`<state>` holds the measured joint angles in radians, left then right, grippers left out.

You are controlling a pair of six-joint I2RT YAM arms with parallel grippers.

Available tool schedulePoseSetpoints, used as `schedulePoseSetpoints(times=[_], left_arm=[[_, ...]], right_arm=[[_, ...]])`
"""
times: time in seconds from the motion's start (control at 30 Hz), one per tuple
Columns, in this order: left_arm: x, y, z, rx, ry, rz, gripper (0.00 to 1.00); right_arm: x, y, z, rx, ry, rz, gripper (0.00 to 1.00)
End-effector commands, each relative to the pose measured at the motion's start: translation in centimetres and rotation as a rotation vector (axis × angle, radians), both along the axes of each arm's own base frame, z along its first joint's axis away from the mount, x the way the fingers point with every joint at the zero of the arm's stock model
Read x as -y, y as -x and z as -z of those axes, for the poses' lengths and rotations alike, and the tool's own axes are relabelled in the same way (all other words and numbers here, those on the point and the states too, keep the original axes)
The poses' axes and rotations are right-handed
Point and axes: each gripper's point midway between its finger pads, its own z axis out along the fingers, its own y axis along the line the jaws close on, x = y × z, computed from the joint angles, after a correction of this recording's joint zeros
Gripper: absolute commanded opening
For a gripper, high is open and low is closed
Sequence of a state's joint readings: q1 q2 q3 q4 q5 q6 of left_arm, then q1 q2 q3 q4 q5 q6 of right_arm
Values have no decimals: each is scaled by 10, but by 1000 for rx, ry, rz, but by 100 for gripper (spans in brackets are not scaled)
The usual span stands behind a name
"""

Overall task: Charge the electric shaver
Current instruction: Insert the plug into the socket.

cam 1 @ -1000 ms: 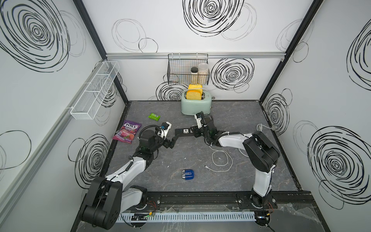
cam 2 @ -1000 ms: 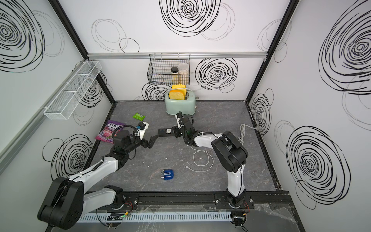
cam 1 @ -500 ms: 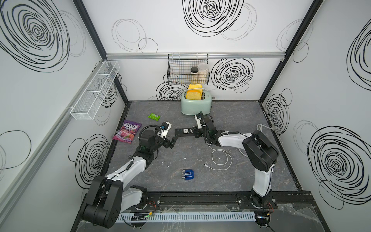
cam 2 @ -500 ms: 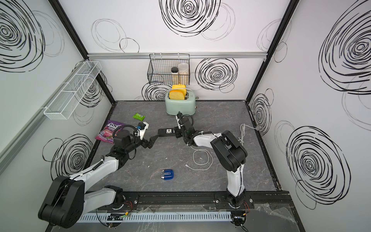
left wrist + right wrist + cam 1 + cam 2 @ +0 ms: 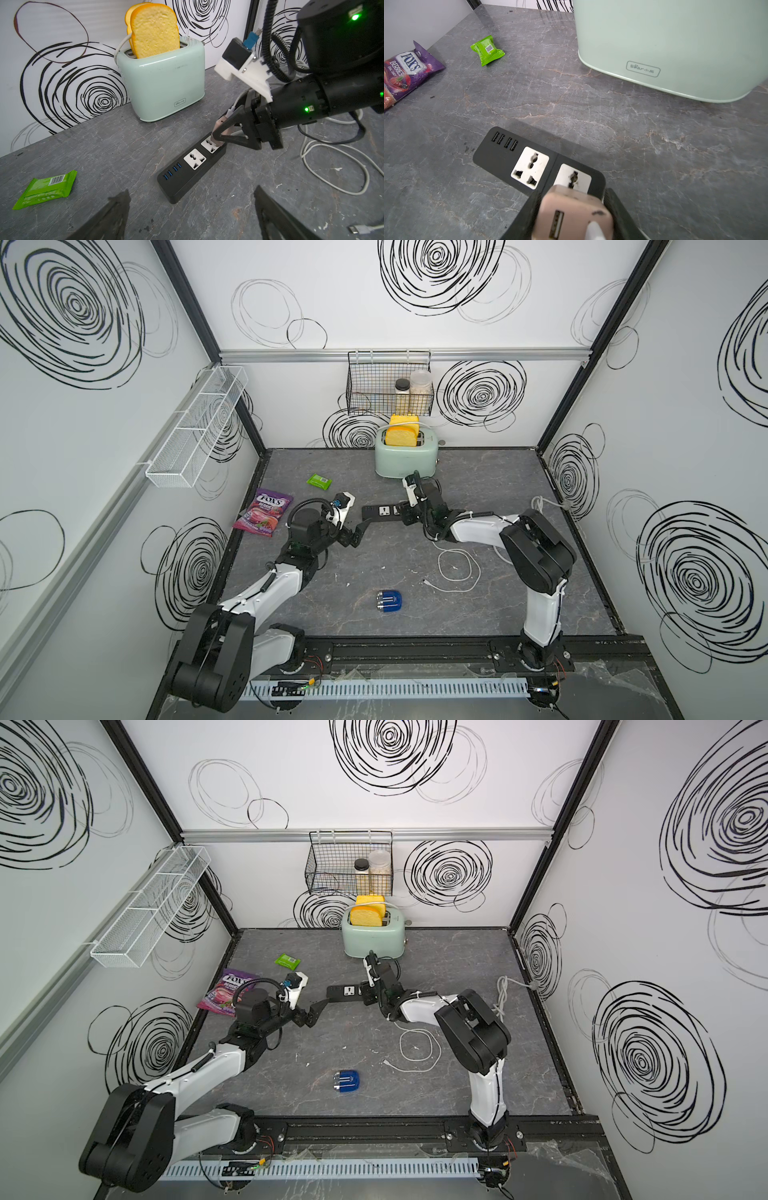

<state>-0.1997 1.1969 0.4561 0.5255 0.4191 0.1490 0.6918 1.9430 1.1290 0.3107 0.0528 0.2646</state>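
Nearest the rail, the electric shaver (image 5: 389,602) lies flat on the tabletop (image 5: 457,626), silver heads turned toward the left arm's side and well apart from both arms. It looks parked until power is arranged, so the task seems to be at an early step. Just beyond it the white cable (image 5: 457,572) rests in a loose loop, its small free connector on the surface and aimed roughly at the shaver, probably left slack so that end can reach the device later. Farther in, the left pincer (image 5: 191,191) is spread wide and holds nothing; its fingers (image 5: 120,207) hang well above the USB end of the black power strip (image 5: 187,176), neither bracing nor touching it. At the strip's other end the right pincer (image 5: 221,133) is pinching the pinkish charger cube (image 5: 571,214) from both sides, tilted down onto the end socket with the cable plugged into its back. The side grip leaves the prong face clear for pushing in; the prongs are hidden, so whether the cube is seated is unclear. The middle socket and the four USB ports stand free. Off toward the left wall lie a green packet (image 5: 45,189) and a purple candy bag (image 5: 263,512), clear of the work. Behind the strip stands the mint toaster (image 5: 164,83) with two bread slices (image 5: 154,29) upright in its slots, and above it a wire basket (image 5: 365,381) hangs on the back wall.
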Motion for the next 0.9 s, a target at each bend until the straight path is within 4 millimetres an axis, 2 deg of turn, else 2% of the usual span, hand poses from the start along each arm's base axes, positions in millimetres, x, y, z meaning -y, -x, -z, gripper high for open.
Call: schedulePoseSetpoints(times=[0.0, 0.2, 0.47, 0.67, 0.87], left_arm=[[-2, -3, -8, 33, 18, -1, 97], [-1, -3, -9, 35, 21, 1, 97], [-2, -3, -10, 37, 23, -3, 97], [-3, -3, -11, 40, 25, -3, 97], [-3, -3, -11, 41, 25, -2, 97]], right_arm=[[-7, 4, 15, -19, 39, -35, 0], [-10, 3, 19, -27, 62, -59, 0], [-15, 3, 8, 5, 44, -71, 0], [-13, -2, -11, 62, 40, -60, 0], [-16, -3, -9, 60, 33, -61, 0]])
